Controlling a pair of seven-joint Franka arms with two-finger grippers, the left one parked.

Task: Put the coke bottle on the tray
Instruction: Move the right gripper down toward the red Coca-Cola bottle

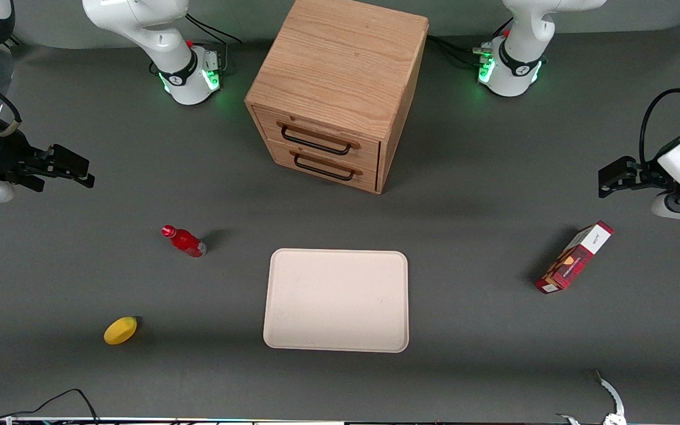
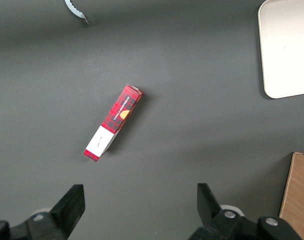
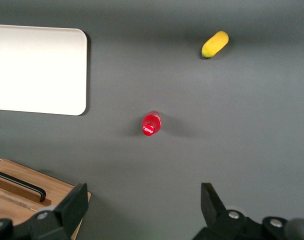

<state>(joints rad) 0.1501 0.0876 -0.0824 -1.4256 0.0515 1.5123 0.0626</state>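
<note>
The coke bottle (image 1: pixel 185 241), small and red with a red cap, stands on the grey table beside the tray (image 1: pixel 336 300), toward the working arm's end. The tray is a flat cream-white rectangle with nothing on it. My gripper (image 1: pixel 87 171) hangs high above the table, farther from the front camera than the bottle and well apart from it. In the right wrist view I look down on the bottle's cap (image 3: pixel 151 124), and the gripper (image 3: pixel 144 194) is open with only table between its fingers. An end of the tray (image 3: pixel 37 70) shows there too.
A wooden drawer cabinet (image 1: pixel 340 88) with two shut drawers stands farther from the front camera than the tray. A yellow lemon (image 1: pixel 120 330) lies nearer the front camera than the bottle. A red-and-white box (image 1: pixel 574 257) lies toward the parked arm's end.
</note>
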